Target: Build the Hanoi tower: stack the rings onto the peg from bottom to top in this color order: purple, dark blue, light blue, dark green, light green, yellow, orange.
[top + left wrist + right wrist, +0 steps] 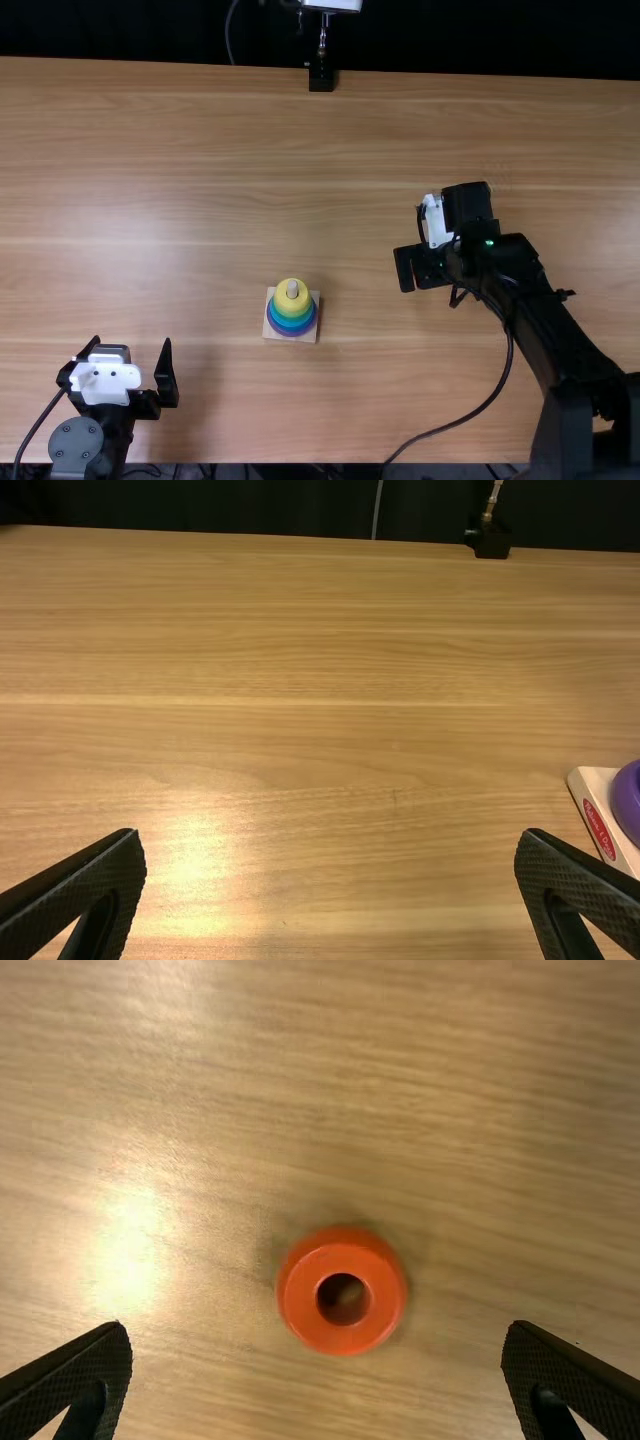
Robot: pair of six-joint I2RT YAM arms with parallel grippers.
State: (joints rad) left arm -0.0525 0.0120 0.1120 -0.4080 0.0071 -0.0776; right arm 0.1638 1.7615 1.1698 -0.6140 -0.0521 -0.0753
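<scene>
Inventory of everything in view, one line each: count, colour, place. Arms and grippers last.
table: 1, light brown wood, under everything
base: 1, pale wood with a red label, on the table near the middle
peg: 1, pale, upright, tip above the stack
yellow ring: 1, yellow, top of the stack
middle rings: exact count unclear, greens and blues, below yellow
purple ring: 1, purple, bottom of the stack
orange ring: 1, orange, flat on the table below the right gripper
block: 1, black, far table edge, metal rod above
backdrop: 1, black, behind the table
arms: 2, black, from the near edge
left gripper: 1, black, open, near left
right gripper: 1, black, open, over the table's right part
</scene>
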